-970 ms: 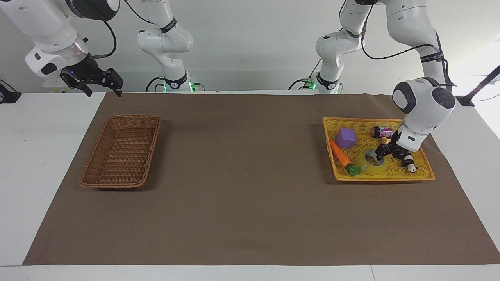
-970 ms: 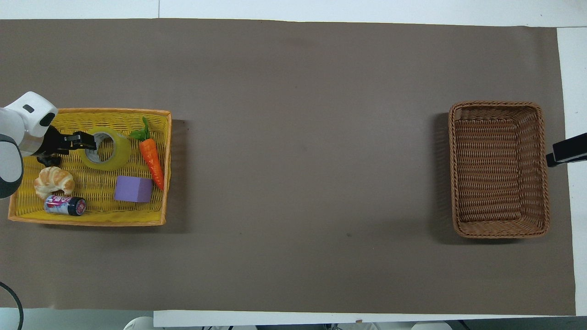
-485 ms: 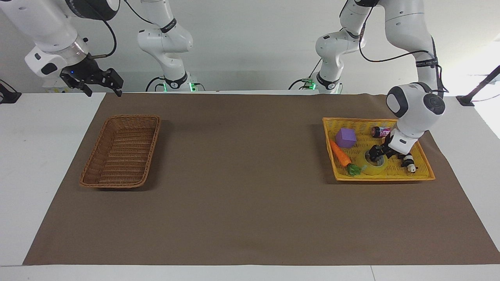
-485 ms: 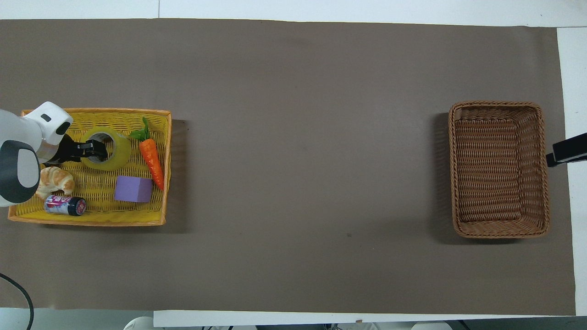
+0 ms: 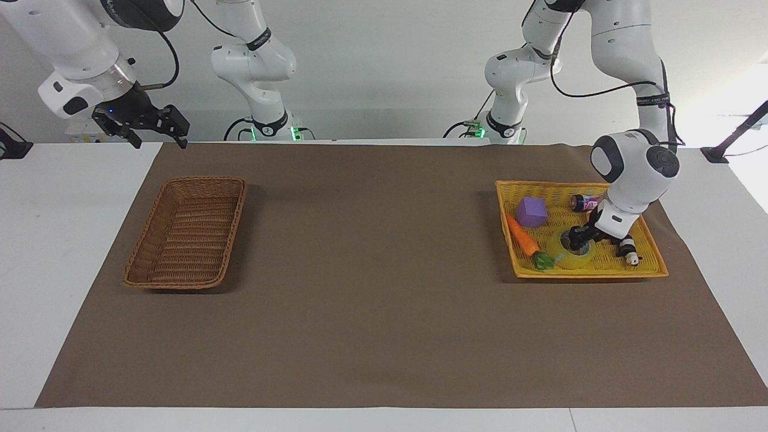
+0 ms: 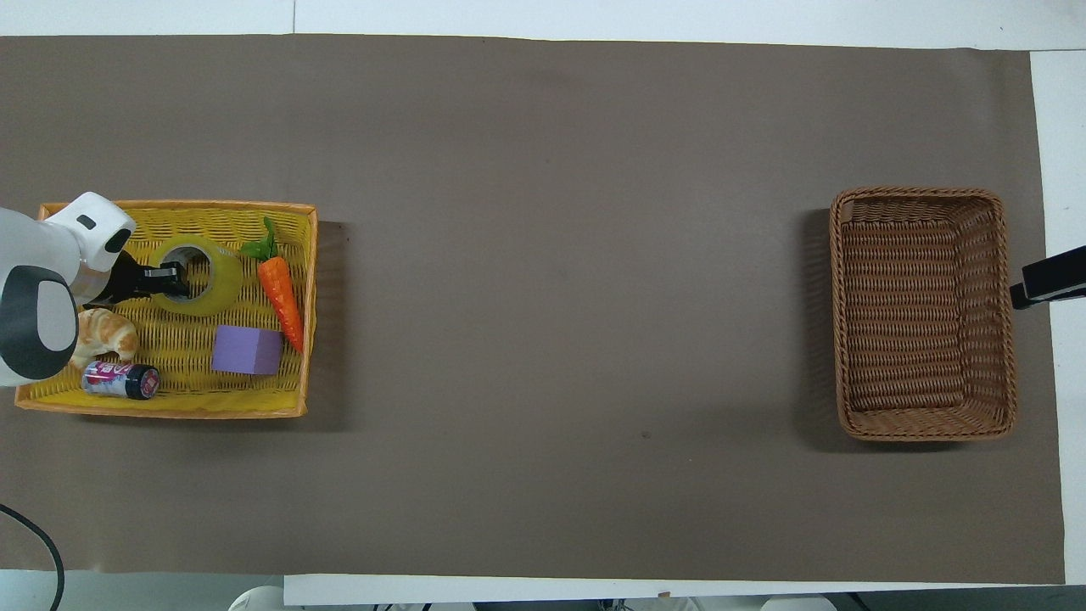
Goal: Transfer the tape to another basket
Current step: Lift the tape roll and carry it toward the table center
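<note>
Left gripper (image 5: 577,239): lowered into the bright yellow-orange plastic mesh tray (image 5: 651,264) at the left arm's end of the tabletop, its dark fingers (image 6: 170,273) set at the rim of the wide roll of translucent yellow packing tape (image 6: 206,287), one reaching into the grey-white core; whether they have clamped onto the roll's wall cannot be told.

Tape: lying flat on the tray floor, hole upward, in the part of the tray farther from the robots.

Other tray contents: orange toy carrot with green leaves (image 6: 278,284), just beside the tape toward the table's middle; lilac cube (image 6: 246,350), nearer to the robots than the tape; golden croissant (image 6: 102,333), partly under the left arm; small can with a pink and white label (image 6: 120,380), lying on its side in the tray corner nearest the robots.

Rectangular brown woven wicker basket (image 6: 922,204): at the right arm's end of the tabletop, on the brown mat (image 6: 560,255), well apart from the tray.

Right gripper (image 5: 157,126): waiting in the air over the middle of the table's edge at the right arm's end, beside the basket, fingers spread apart.
</note>
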